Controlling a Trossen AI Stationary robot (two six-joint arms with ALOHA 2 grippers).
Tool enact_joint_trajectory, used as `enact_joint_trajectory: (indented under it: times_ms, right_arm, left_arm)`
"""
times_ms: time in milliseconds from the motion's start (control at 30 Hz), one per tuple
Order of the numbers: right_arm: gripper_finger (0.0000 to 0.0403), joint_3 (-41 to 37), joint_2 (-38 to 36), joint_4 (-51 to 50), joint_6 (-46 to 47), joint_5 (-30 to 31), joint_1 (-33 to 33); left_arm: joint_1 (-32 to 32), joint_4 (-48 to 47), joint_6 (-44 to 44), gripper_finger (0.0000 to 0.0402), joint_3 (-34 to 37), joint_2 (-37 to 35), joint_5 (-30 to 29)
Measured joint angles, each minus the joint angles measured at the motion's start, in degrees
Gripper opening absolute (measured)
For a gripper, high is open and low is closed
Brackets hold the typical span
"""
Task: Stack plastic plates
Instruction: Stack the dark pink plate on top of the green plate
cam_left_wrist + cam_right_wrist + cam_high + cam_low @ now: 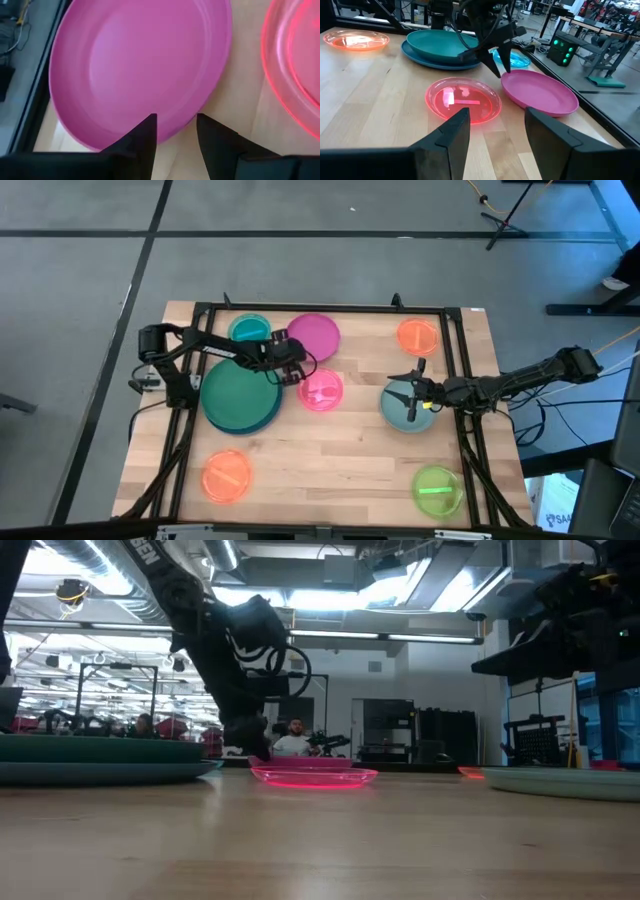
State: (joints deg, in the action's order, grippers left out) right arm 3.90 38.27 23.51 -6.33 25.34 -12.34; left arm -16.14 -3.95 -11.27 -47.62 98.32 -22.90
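Landmark is the large teal round plastic plate (238, 394), sitting nested on a large blue round plate (427, 56) on the wooden table (330, 455); likely the base of the stack, since both are the biggest. Left gripper (293, 366) hangs just off the teal plate's rim, fingers apart and empty, with one finger (145, 135) over the near edge of the opaque magenta round plate (314, 336) and the other outside it; looks like lining up to pinch that rim, no grip yet. Translucent pink round plate (320, 390) lies just beside the teal plate and beside the magenta one, not touching as far as shows. Small translucent teal plate (248, 330) is just behind the teal plate. Two translucent orange plates are well apart from it: one (227, 476) at the near left, one (418, 335) at the far right. Lime green translucent plate (437, 490) is well apart at the near right. Right gripper (414, 397) waits over the grey-blue round plate (405, 408), well apart from the teal plate, fingers spread and holding nothing. No readable brand or label; letters on the left arm in the low view are too partial to read.
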Motion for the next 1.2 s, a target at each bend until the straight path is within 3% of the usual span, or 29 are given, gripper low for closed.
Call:
enact_joint_trajectory:
  times_ms: [267,367,567,700,967,1200]
  right_arm:
    - [0.0182,0.00,-0.01,0.00,-0.04,-0.02,0.00]
    - [0.0182,0.00,0.01,-0.01,-0.04,-0.02,0.00]
    - [0.0182,0.00,0.01,-0.07,-0.04,-0.03,0.01]
    - [0.0182,0.00,0.00,-0.07,-0.05,0.03,0.01]
    - [0.0182,0.00,0.00,-0.07,-0.20,0.11,0.01]
    - [0.0182,0.00,0.01,-0.07,-0.20,0.13,0.02]
  left_arm:
    - [-0.46,0.83,-8.93,0.0132,-0.02,0.00,4.33]
    - [-2.01,0.77,-9.30,0.0132,-0.02,0.12,4.94]
    - [-3.88,0.54,-8.72,0.0132,-0.03,2.43,12.65]
    - [-3.56,0.76,-8.94,0.0118,-0.11,2.99,12.25]
    - [-3.08,0.74,-9.02,0.0042,-0.11,2.91,11.67]
    - [-0.47,0.48,-9.21,0.0010,-0.08,2.52,6.67]
